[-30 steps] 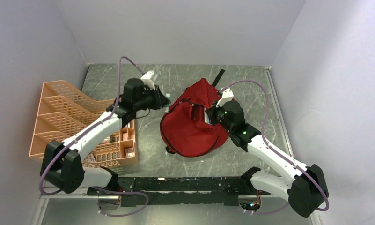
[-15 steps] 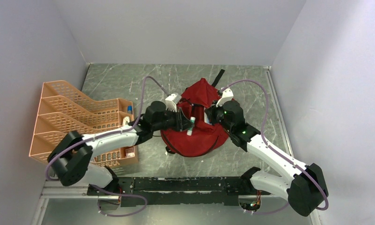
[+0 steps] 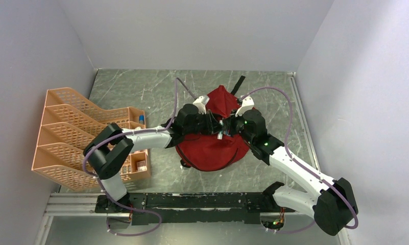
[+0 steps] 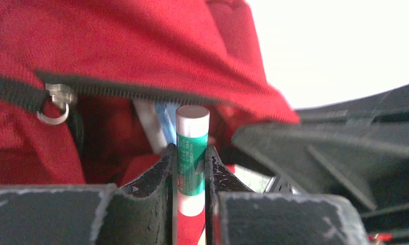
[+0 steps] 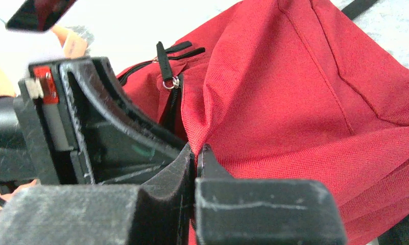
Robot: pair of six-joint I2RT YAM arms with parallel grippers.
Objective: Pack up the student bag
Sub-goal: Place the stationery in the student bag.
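The red student bag [image 3: 207,150] lies in the middle of the table. My left gripper [image 3: 217,128] is shut on a green-and-white tube [image 4: 192,148], held upright at the bag's open zipper mouth [image 4: 115,92]. The tube's white cap points into the opening, where a blue and white item shows inside. My right gripper [image 3: 230,126] is shut on the red fabric edge of the bag [image 5: 304,102] beside the zipper and holds it up. In the right wrist view its fingertips [image 5: 196,153] pinch the fabric, with the left gripper's black body [image 5: 105,138] just to their left.
An orange mesh organiser [image 3: 69,135] stands at the left with small items in its front compartments, including a blue-capped one [image 3: 141,119]. A black strap [image 3: 238,84] trails from the bag toward the back. Grey walls close in three sides.
My left arm has swung right from beside the organiser to the bag's opening, carrying the tube. The right arm and bag have stayed in place.
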